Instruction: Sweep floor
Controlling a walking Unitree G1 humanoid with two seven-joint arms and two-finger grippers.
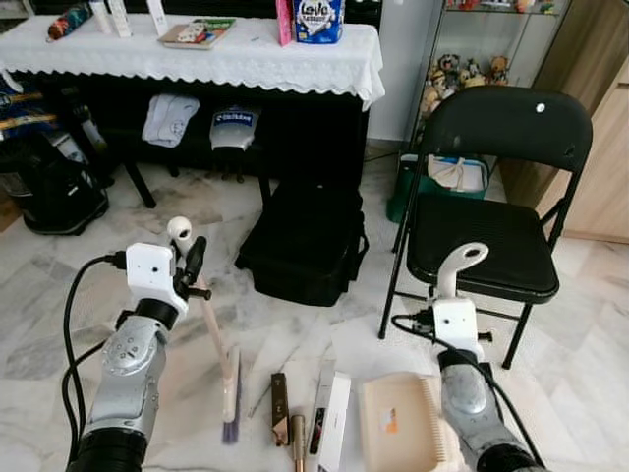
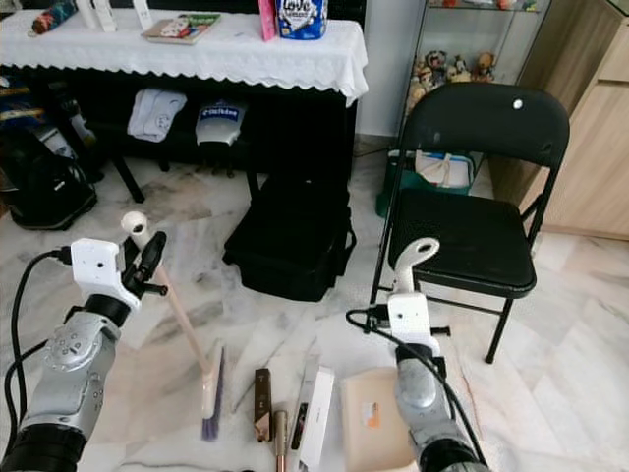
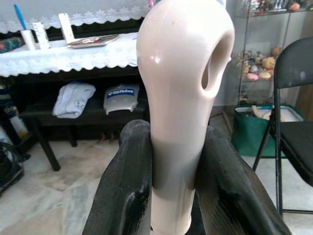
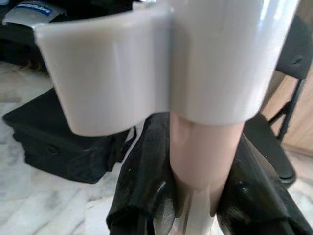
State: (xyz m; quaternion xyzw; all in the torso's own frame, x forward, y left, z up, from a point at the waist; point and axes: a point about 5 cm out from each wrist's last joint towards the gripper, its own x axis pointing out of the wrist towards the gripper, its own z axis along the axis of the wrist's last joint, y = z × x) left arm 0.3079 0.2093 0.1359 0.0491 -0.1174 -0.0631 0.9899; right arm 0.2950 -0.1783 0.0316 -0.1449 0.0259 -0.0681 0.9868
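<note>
Head views, left gripper (image 1: pixel 189 258): at 8 o'clock, fingers pinched on the handle of the broom (image 1: pixel 218 346), whose shaft slants down to bristles resting on the marble floor (image 1: pixel 295 329).
Head views, right gripper (image 2: pixel 408 285): at 5 o'clock, its fingers hidden behind the white wrist block; the dustpan (image 1: pixel 403 423) hangs below it, its pan cut off by the lower edge, its looped handle standing up in front of the folding chair (image 1: pixel 501 187).
Head views, litter: a white box (image 1: pixel 332 418) and two brown sticks (image 1: pixel 280 401) lie between the bristles and the dustpan (what they are is hard to tell).
Head views, containers: a green bin (image 1: pixel 442 182) behind the chair at 1 o'clock holds a pale bag; a black bag (image 1: pixel 305 241) sits zipped at 12 o'clock.
Left wrist view, grip: both black fingers (image 3: pixel 124 181) press the pale broom handle (image 3: pixel 181 98) between them.
Right wrist view, grip: black fingers (image 4: pixel 142 196) squeezed on the dustpan handle (image 4: pixel 205 147) (the grey collar above blocks much of the room).
</note>
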